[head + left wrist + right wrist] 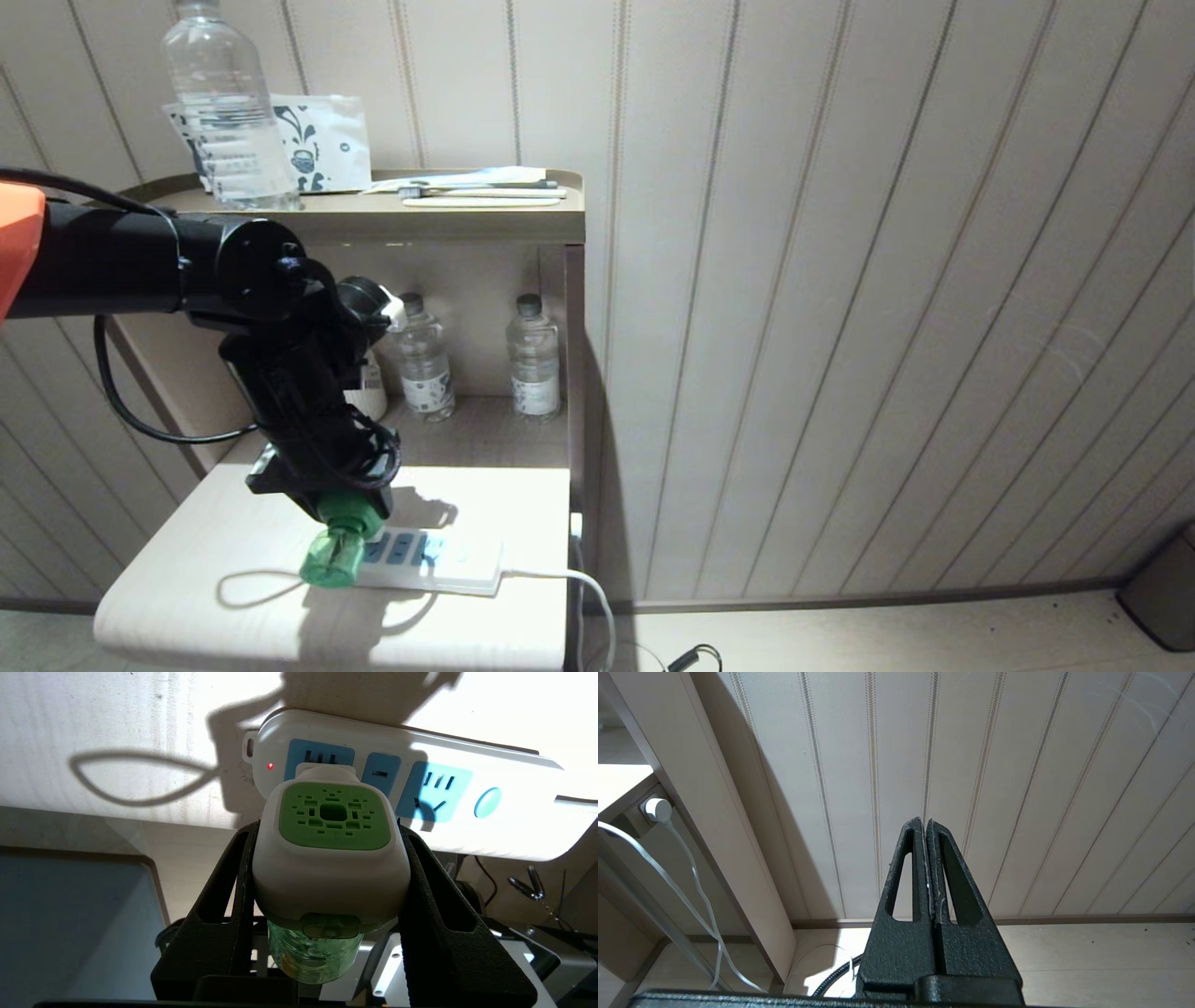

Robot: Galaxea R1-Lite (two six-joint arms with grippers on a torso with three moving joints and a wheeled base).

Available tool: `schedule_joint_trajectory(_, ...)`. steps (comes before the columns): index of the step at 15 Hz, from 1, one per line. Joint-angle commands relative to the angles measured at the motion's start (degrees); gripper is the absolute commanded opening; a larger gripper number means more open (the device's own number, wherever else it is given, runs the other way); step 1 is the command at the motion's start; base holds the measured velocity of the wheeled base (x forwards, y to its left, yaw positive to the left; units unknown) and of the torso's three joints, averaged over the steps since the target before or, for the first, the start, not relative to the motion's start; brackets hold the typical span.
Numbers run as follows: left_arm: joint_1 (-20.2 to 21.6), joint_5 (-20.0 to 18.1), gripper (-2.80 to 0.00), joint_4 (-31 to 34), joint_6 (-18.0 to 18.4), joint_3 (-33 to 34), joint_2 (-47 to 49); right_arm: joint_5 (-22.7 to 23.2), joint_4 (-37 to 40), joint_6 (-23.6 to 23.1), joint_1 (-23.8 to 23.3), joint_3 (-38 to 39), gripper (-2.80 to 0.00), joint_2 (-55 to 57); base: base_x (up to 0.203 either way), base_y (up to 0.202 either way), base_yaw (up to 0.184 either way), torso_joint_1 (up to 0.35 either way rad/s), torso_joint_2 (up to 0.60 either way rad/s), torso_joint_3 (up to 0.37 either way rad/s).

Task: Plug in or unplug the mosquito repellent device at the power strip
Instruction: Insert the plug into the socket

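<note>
Firmly mosquito repellent device (327, 858) inside left gripper (329, 826)

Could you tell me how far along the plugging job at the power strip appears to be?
Done: the left gripper is clamped on the mosquito repellent device. In hand: its plug end sits at the end socket of the power strip; whether fully seated or coming out, I cannot tell. Left: finish that, then release. The right gripper is idle, shut.
</note>
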Motion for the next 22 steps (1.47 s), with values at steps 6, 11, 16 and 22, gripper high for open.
schedule_joint_trajectory(6,1.85,-0.53,-2.80,-2.46,0.21,3.11,-0.48,-0.02,0.00,0.01,0.02,0.00,-2.80,-0.03,0.000,0.000,0.000,0.000,0.00,0.000)
schedule_joint_trajectory(11,1.77,-0.12,-2.80,-2.54,0.39,2.77,0.41,-0.02,0.00,0.01,0.02,0.00,-2.80,-0.03,0.000,0.000,0.000,0.000,0.00,0.000)
schedule_joint_trajectory(16,0.91,0.39,-2.80,-2.73,0.64,1.43,3.33,-0.02,0.00,0.01,0.02,0.00,-2.80,-0.03,0.000,0.000,0.000,0.000,0.00,0.000)
schedule_joint_trajectory(22,0.89,0.26,-2.80,-2.90,0.74,1.44,5.25,-0.02,0.00,0.01,0.02,0.00,-2.80,-0.03,0.000,0.000,0.000,0.000,0.00,0.000)
